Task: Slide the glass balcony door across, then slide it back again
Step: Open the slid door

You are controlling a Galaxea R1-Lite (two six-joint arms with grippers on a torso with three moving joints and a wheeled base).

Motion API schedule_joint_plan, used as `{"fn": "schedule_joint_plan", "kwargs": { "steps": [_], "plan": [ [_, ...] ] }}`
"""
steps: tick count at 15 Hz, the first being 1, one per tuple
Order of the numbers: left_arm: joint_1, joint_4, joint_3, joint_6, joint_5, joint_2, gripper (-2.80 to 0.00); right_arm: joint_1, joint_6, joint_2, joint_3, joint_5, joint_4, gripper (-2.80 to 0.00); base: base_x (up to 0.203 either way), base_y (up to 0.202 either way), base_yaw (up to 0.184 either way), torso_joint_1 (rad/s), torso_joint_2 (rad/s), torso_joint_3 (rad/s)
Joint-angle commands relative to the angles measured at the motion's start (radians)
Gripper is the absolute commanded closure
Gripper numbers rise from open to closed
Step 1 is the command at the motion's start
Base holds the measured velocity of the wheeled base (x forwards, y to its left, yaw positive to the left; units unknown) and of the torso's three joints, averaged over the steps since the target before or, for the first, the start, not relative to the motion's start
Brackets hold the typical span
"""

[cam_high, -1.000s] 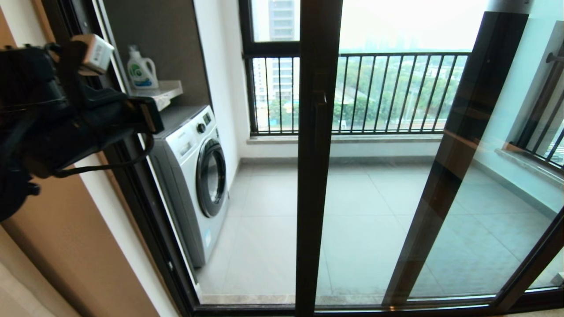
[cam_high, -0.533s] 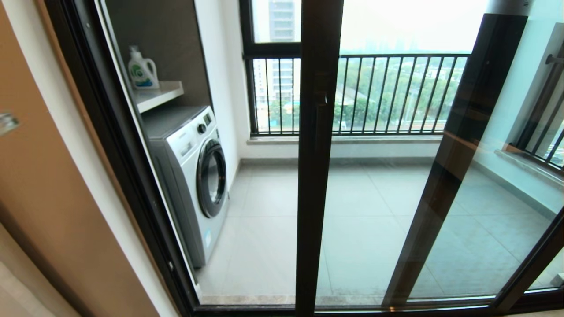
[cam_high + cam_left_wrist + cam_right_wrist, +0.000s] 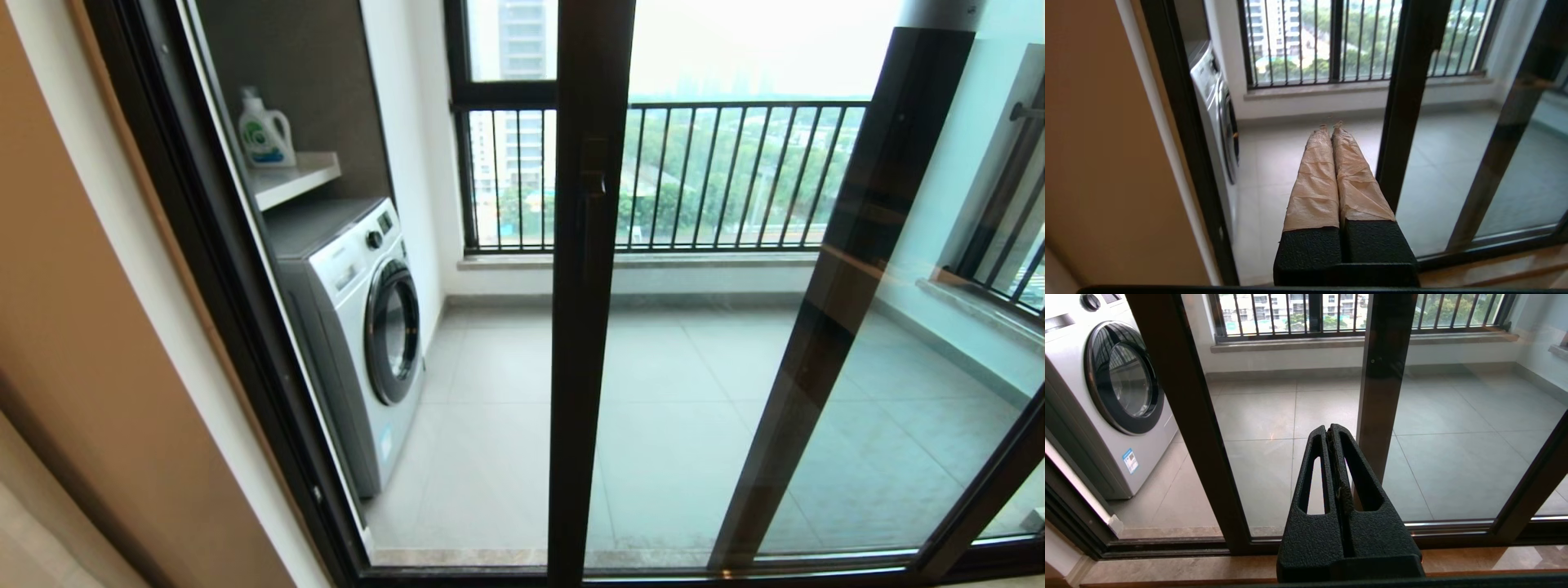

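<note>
Left claw, clenched on nothing, points through the doorway with the glass balcony door's upright stile just to its right; right claw, also clenched empty, hangs low facing the glass.

The washing machine stands left of the glass balcony door, below a shelf.

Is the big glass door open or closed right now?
Partly open. The glass balcony door stands mid-track, leaving a gap beside the washing machine where bare floor shows.
</note>
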State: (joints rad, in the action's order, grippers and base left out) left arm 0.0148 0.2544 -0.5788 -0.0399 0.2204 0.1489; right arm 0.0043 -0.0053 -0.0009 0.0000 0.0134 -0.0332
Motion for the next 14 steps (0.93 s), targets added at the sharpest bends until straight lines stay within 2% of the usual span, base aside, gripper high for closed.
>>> {"fn": "schedule_joint_plan", "kwargs": {
  "steps": [1,3,5,7,14],
  "plan": [
    [-0.013,-0.022,0.240,0.073,-0.059,-0.124,0.00,0.000,0.001,0.001,0.012,0.000,-0.001,0.00,0.000,0.000,0.000,0.000,0.00,0.000],
    [-0.015,-0.133,0.466,0.153,-0.117,-0.135,0.00,0.000,-0.001,0.001,0.012,0.000,-0.001,0.00,0.000,0.000,0.000,0.000,0.00,0.000],
    [-0.016,-0.186,0.586,0.158,-0.147,-0.140,0.00,0.000,-0.001,0.001,0.012,0.000,-0.001,0.00,0.000,0.000,0.000,0.000,0.00,0.000],
    [-0.016,-0.225,0.570,0.138,-0.178,-0.144,0.00,0.000,0.001,0.001,0.012,0.000,-0.001,0.00,0.000,0.000,0.000,0.000,0.00,0.000],
    [-0.016,-0.231,0.571,0.095,-0.182,-0.146,0.00,0.000,-0.001,0.001,0.012,0.000,-0.001,0.00,0.000,0.000,0.000,0.000,0.00,0.000]
  ]
}}
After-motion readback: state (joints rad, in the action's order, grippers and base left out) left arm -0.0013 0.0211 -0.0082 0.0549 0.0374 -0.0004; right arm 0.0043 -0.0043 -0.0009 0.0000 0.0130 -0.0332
